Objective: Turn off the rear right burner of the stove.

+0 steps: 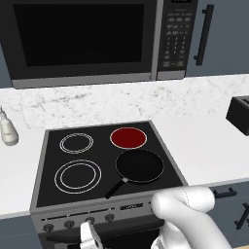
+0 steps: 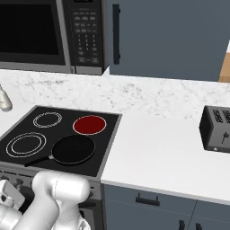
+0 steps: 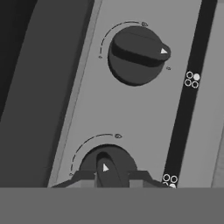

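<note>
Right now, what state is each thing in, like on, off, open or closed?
rear right burner: glowing red, on
other two bare cooktop rings: dark
frying pan: empty, on front right zone
microwave: door closed
toaster: slots empty
hand: fingers either side of lower knob

Toaster point(image 1: 240, 114) cut by right edge – arm hides stove point(image 1: 41, 170) panel's right knobs – pincer point(image 3: 106, 177) tips barely visible.

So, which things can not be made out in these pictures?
- Hand view: the lower knob is cut off by the bottom band; the tool straddles it, contact unclear.
- Hand view: the small circle icons beside the upper knob are too small to read.
- Left base view: the white arm covers the right end of the stove front panel.
</note>
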